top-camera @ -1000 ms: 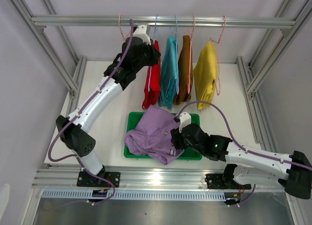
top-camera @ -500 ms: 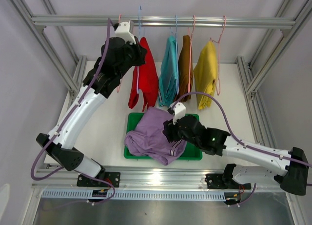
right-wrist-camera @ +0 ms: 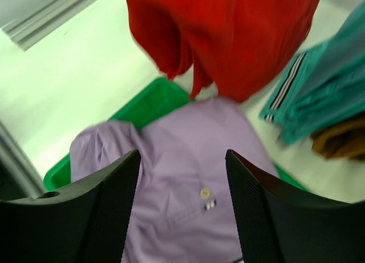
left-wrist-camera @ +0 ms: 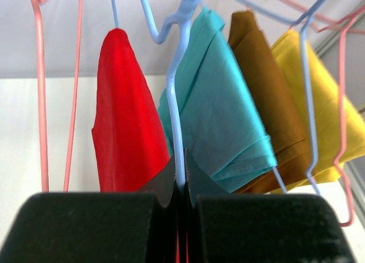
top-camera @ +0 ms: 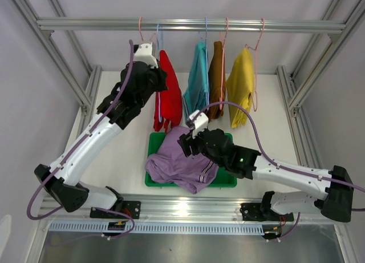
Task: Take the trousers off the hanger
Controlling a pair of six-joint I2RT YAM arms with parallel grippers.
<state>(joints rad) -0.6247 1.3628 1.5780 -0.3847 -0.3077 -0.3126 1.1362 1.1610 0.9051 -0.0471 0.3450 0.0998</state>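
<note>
From above, three pairs are hanging off the rail (top-camera: 188, 25) at 12 o'clock: teal trousers (top-camera: 198, 86), brown trousers (top-camera: 215, 80) and yellow trousers (top-camera: 240, 86), each with its long axis running 12 to 6. The lilac trousers (top-camera: 179, 160) are lying crumpled across the green tray (top-camera: 227, 180) on the counter (top-camera: 128, 149), stretching roughly 9 to 3. The left end effector (top-camera: 155, 77) is reaching up beside the red pair, and the right end effector (top-camera: 183, 144) is hovering over the lilac pair.

In the left wrist view, the end effector (left-wrist-camera: 181, 180) is pinching the blue hanger (left-wrist-camera: 175, 109) – fingers nearly together on its wire – with the red pair at 10 o'clock.

In the right wrist view, the end effector (right-wrist-camera: 182, 206) is gaping wide above the lilac cloth, with the red hem dangling at 12.
</note>
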